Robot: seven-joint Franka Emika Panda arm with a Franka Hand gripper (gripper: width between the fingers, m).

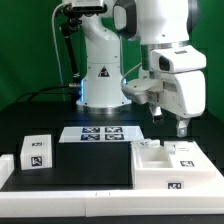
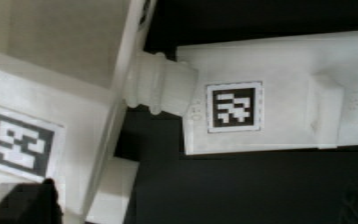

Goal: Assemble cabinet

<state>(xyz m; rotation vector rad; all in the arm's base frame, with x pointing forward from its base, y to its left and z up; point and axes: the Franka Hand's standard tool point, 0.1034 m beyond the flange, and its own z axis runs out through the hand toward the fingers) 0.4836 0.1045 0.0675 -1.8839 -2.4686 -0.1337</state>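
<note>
In the exterior view my arm [image 1: 150, 35] reaches forward and bends down on the exterior view's right. My pincer [image 1: 168, 120] hangs there, fingers pointing down, just above the cabinet [image 1: 170, 165]. The cabinet lies on the black table [image 1: 90, 160] on that same side. My pincer stands apart and holds nothing. In the wrist view I look straight down on the cabinet's [image 2: 291, 75] white tagged parts, close beneath me.

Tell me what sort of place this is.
Most likely a robotics lab bench: a white robot arm stands on a black table with a green backdrop behind it. The marker board and tagged white cabinet parts are laid out in front of it.
</note>
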